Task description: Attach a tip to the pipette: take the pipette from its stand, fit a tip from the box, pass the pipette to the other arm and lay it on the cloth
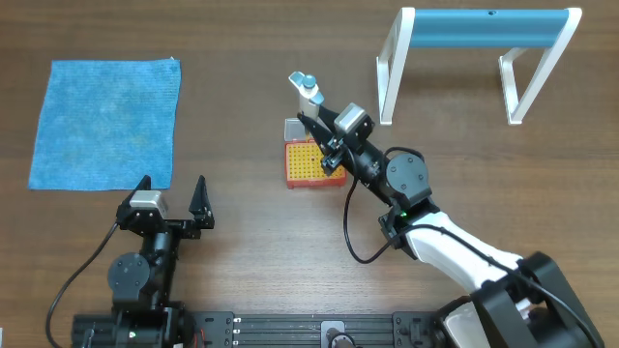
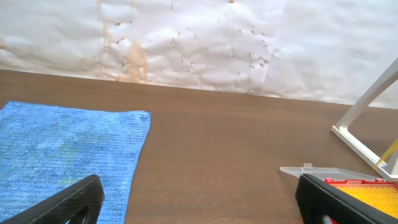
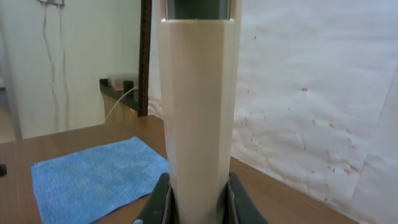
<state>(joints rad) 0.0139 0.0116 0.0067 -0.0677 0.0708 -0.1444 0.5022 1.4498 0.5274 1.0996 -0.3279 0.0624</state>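
My right gripper (image 1: 327,138) is shut on the white pipette (image 1: 308,92), which it holds tilted over the orange tip box (image 1: 308,166). The box stands at the table's middle with its clear lid (image 1: 293,128) folded back. In the right wrist view the pipette's pale body (image 3: 199,112) rises straight up between the fingers (image 3: 159,200). A thin yellowish point (image 2: 387,152) hangs just above the tip box (image 2: 367,190) in the left wrist view. My left gripper (image 1: 172,198) rests open and empty near the front left, beside the blue cloth (image 1: 106,124).
The pipette stand (image 1: 484,29), a white frame with a blue bar, is at the back right, and one of its legs (image 2: 367,124) shows past the box. The cloth (image 2: 62,155) lies flat at the left. A black cable (image 1: 353,232) loops off the right arm.
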